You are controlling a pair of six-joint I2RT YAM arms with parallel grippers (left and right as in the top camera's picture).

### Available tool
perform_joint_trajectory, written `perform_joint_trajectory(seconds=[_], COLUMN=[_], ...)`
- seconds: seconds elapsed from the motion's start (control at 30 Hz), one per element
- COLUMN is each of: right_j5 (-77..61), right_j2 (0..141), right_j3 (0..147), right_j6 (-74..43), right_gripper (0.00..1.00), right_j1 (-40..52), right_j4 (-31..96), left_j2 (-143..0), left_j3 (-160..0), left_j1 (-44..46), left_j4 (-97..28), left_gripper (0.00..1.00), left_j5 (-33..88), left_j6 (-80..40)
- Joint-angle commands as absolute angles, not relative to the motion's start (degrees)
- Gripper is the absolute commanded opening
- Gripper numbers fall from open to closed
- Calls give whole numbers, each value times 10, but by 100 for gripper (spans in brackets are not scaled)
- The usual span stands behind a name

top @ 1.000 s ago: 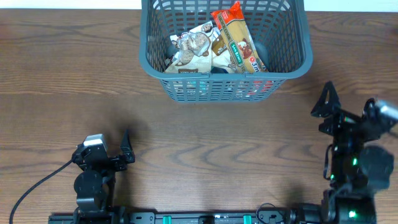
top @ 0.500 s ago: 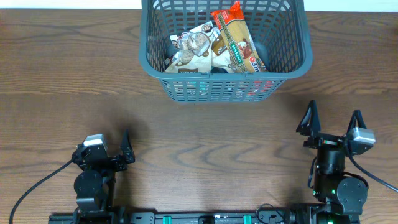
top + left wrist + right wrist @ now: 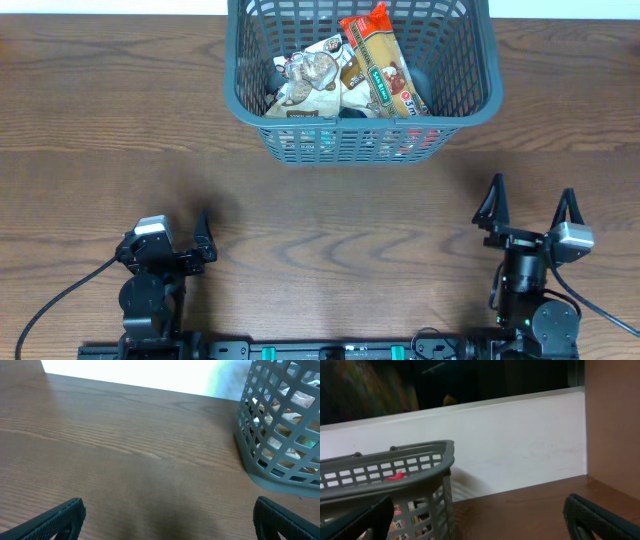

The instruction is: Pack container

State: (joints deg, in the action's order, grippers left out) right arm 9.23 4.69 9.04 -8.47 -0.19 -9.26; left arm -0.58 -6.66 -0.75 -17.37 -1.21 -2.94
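Observation:
The dark grey-blue lattice container [image 3: 480,105] stands at the far middle of the table, holding several food packets: a brown and white one [image 3: 312,80] and an orange one [image 3: 380,68]. It also shows in the left wrist view [image 3: 280,435] and the right wrist view [image 3: 395,467]. My left gripper [image 3: 180,240] is open and empty at the near left. My right gripper [image 3: 530,205] is open and empty at the near right, fingers pointing toward the far edge, right of the container.
The wooden table [image 3: 330,210] stretches between the grippers and the container. A white wall [image 3: 520,440] rises behind the table's far edge. A brown panel [image 3: 615,420] stands at the right.
My right arm has drawn back toward the near right edge and turned square to the table, its gripper open. The left arm and the container have not moved.

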Motion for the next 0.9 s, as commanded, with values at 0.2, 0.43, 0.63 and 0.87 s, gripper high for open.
perform_joint_trajectory(seconds=[0.2,0.43,0.63,0.87], right_j5=[46,45,44,44], right_j2=[14,3,3,3], right_j3=[51,38,32,15], right_j6=[-13,-6,-8,-8], right_gripper=[99,99,99,99], right_j1=[4,4,4,4], right_j4=[-94,-93,-92,-63], left_j2=[-3,-3,-2,-3], left_j3=[-55,-55,-55,-55], left_j1=[-11,-11,-11,-11], left_j4=[-181,-181,-181,-181], left_gripper=[99,99,99,99], left_j5=[-4,-4,-4,-4], left_j6=[-26,-26,-26,-26])
